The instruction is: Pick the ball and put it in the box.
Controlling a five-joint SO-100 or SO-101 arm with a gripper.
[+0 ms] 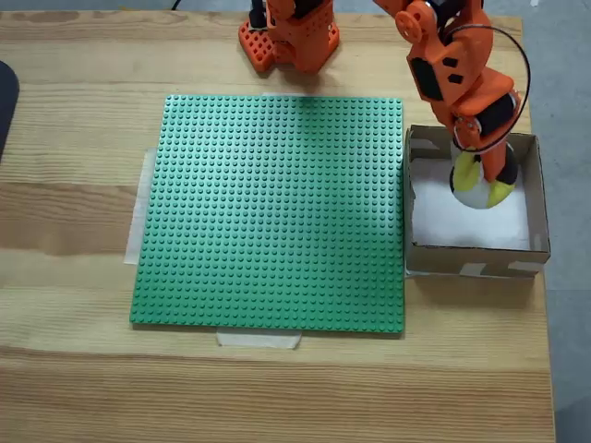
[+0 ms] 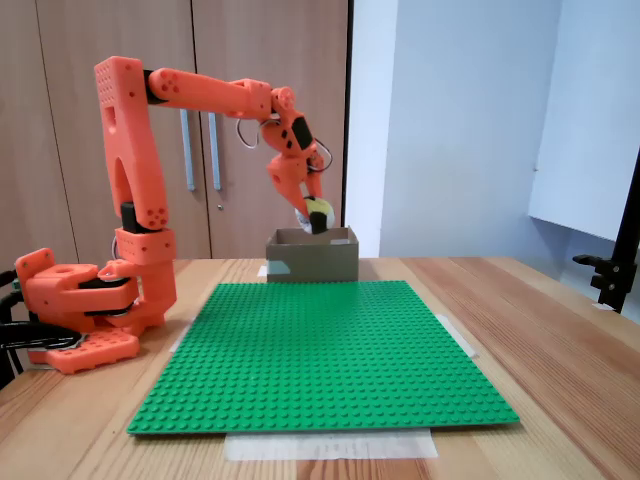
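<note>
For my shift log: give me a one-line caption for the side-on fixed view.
Orange arm's gripper holds the ball just above the box, behind the green baseplate.

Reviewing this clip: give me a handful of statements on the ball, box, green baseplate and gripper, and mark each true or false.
1. The small yellow, black and white soft ball is held in the orange two-finger gripper. True.
2. The ball lies on the green studded baseplate. False: it is over the shallow brown cardboard box, at about rim height in a fixed view.
3. The box stands on top of the baseplate. False: it stands on the wooden table beside the plate's edge.
4. Nothing lies on the baseplate. True.
5. The gripper is open and empty. False: it is closed on the ball.
</note>
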